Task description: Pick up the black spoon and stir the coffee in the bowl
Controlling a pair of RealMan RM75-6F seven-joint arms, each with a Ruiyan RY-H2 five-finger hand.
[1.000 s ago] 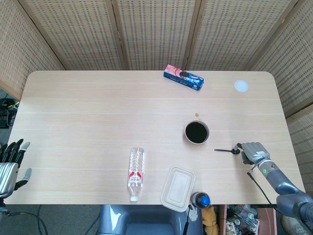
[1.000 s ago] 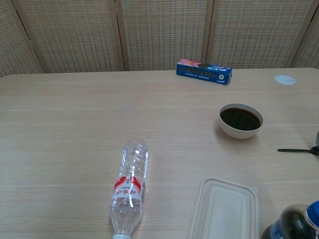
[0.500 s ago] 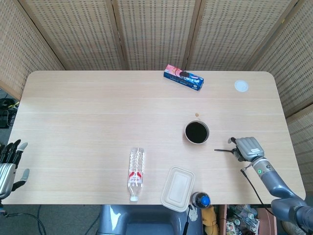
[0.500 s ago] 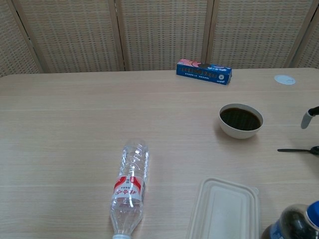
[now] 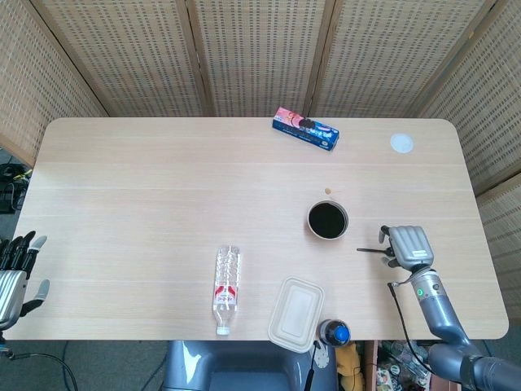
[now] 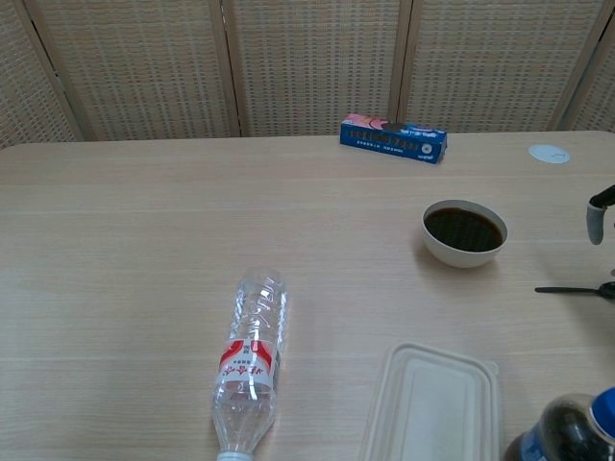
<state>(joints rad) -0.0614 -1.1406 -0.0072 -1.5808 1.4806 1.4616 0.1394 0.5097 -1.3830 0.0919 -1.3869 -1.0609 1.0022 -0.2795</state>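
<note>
The bench carries everything, and the bowl of dark coffee serves as the landmark, sitting right of the bench's middle. Well left of the bowl and nearer the front edge lies a clear water bottle on its side, cap toward the front. Just in front of the bowl, slightly left, rests a pale closed food container, with a dark blue-capped bottle beside it at the bench edge. Behind the bowl, toward the screen, lies a blue and pink snack box; a small white disc sits behind and right of the bowl. The right hand hangs just right of the bowl, over the bowl end of the black spoon; whether it grips the spoon I cannot tell. The spoon's handle points toward the bowl. The left hand is far left of the bowl, off the bench edge, fingers apart, holding nothing.
</note>
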